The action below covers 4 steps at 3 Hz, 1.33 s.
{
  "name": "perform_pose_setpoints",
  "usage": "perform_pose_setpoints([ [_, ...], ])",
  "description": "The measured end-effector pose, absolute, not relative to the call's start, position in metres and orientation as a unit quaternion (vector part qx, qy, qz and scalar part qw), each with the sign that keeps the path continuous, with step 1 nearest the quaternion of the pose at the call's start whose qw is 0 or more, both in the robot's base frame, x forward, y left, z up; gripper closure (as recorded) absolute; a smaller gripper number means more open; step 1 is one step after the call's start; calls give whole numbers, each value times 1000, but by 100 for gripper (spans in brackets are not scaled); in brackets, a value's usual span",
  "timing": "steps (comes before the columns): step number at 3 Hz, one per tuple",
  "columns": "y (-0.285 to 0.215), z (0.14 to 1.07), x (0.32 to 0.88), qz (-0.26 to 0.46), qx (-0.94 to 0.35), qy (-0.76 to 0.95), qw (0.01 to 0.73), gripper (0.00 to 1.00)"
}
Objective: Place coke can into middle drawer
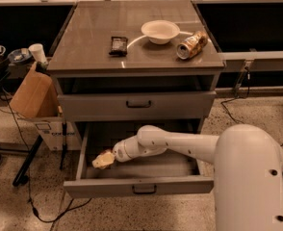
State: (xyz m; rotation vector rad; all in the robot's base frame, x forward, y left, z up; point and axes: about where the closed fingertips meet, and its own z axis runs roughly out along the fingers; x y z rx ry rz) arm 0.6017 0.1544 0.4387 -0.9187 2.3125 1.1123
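Claw [103, 160], cream-coloured, at the tip of the white jointed robot arm [180, 146], sits low inside the wide grey metal middle drawer [180, 184], left of frame centre, near the drawer's left wall and just above its floor. Can't tell if claw is wide, narrow or holding anything; it reads as one pale lump. Red-orange coke can not made out anywhere, possibly hidden at the claw. Middle drawer is pulled out toward the lower edge of the frame, small dark handle [144, 189] at centre front. Arm enters the drawer from the right, coming off the big white rounded robot body [250, 177] filling the lower right of the frame. Upper grey drawer front [180, 105] with a like dark handle [138, 104] is closed, directly above the open one. Grey cabinet tabletop [83, 42] in upper centre carries a shallow white bowl [160, 31], a gold-brown can with a silver end [191, 44] lying on its side just right of the bowl, and a small dark flat packet [118, 45] left of the bowl, apart from it. Brown cardboard box [31, 93] leans at the cabinet's left side, mid-left of frame, with a white cup [37, 53] above it. Black cable [40, 211] trails over the speckled floor [257, 112] at lower left.
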Motion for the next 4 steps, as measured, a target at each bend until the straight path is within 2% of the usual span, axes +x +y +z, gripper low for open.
perform_pose_setpoints([
  [1,147,444,601,398,-326,828,225,0],
  [4,141,465,604,393,-331,818,256,0],
])
